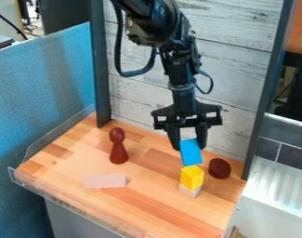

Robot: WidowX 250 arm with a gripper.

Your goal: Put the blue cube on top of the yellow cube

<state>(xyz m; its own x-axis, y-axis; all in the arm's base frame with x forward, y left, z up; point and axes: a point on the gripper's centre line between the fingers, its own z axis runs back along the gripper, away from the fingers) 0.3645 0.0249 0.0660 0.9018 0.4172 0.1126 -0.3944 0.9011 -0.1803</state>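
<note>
- Surface (147,200), wood: carries all loose pcs. Clock ctr = yellow cube, 12 = top of view.
- Arm (181,69): comes in from top edge, hangs down at approx 12; approach from above, prob. to keep clear of the side pcs.
- Gripper (188,145): at 12, pointing down. Partly open, only to the width of the blue cube, one finger each side; reads as a firm grip. Touches nothing else that I can see.
- Dk red pawn-shaped pc (118,148): 10 o'clock, upright, well apart; no role in task, I'd judge.
- Pale bar (105,180): 9 o'clock, lying flat, also out of the way.
- Blue cube (191,152): at 12, btwn the fingers, held by its upper part so lower end is free to land first. Sl. tilted. Contact w/ yellow: can't tell.
- Yellow cube (191,177): ctr, target; raised on a pale block, so release ht must allow for both.
- Dk red rounded pc (219,168): 2 o'clock, near stack; poss. knock risk if gripper opens wide.
- Pale block (189,190): 6 o'clock, under yellow, serves as base.
</note>
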